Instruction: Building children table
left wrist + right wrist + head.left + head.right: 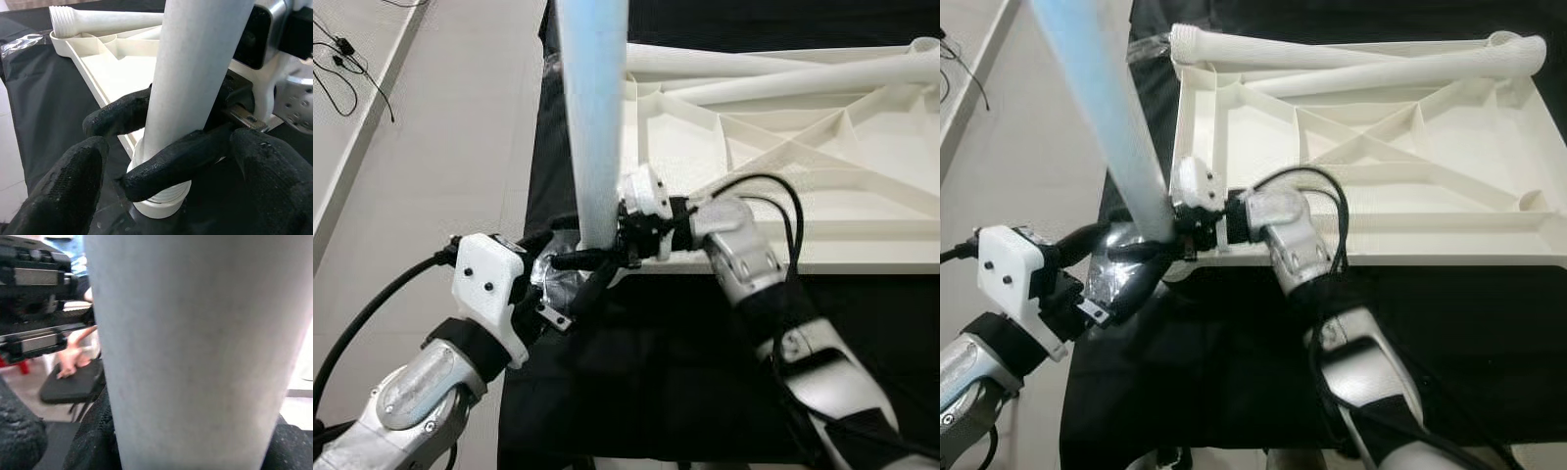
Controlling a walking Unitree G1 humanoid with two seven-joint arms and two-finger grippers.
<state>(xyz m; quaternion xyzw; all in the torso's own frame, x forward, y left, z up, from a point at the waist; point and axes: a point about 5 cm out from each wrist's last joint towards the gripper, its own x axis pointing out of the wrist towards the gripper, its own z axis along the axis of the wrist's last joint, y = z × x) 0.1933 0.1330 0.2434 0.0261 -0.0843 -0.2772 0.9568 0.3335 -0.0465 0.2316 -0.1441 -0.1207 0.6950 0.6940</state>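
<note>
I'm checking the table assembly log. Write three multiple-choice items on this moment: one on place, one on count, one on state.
1. Where does the upright leg meet the upturned tabletop?
A. at its near left corner
B. at its far right corner
C. at its middle

2. How many loose legs lie across the tabletop's far edge?
A. none
B. two
C. four

3. How are the grippers placed on the upright leg?
A. both hang away from it
B. just one touches it
C. both are closed around its lower end

Answers:
1 A, the leg's base sits in the corner socket nearest the robot's left.
2 B, two white legs lie crossed there.
3 B, the right gripper wraps it above the base and the left gripper is open, not gripping it.
</note>
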